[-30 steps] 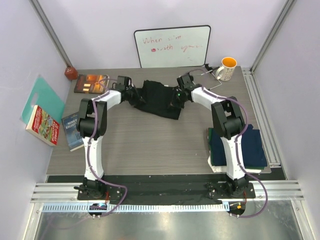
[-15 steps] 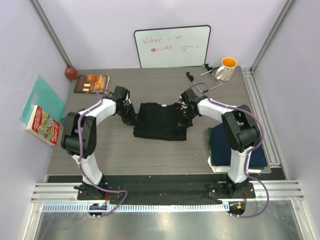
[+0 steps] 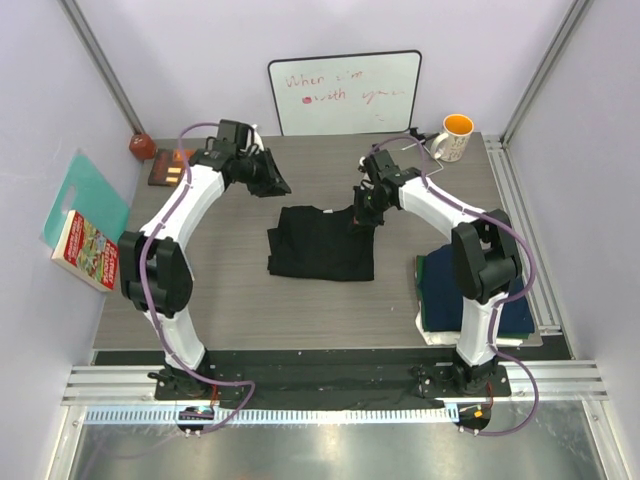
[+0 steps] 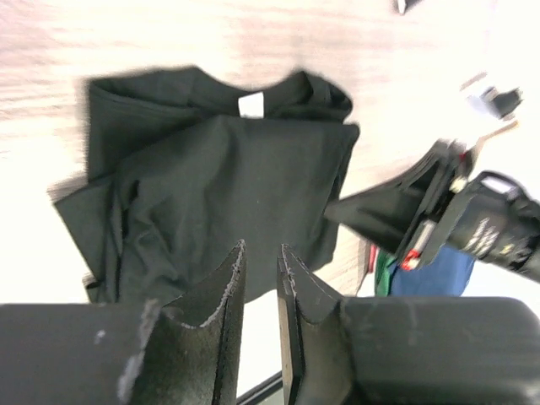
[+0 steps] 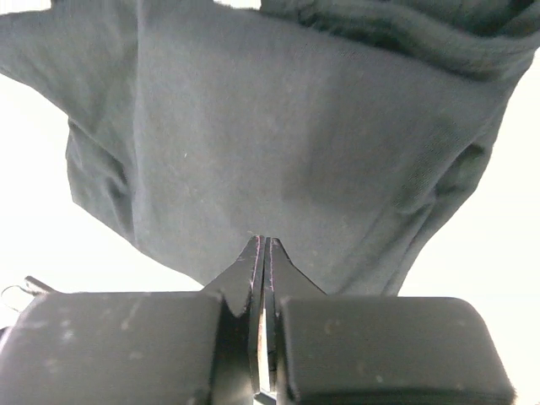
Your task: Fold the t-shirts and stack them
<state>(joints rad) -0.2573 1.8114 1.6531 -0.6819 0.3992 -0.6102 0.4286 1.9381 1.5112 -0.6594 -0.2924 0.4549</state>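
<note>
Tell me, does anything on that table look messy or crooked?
The black shirt in the middle is folded unevenly: its left side bunches up and sticks out past the rest, so the edges are not square. Nothing looks spilled or damaged.

The top camera looks steeply down over the whole table (image 3: 250,300); both wrist cameras look down, the right closer, all sharing the black t-shirt (image 3: 322,243)

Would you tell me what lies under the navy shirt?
Edges of a green shirt and a white shirt show beneath the navy shirt; the rest is covered.
</note>
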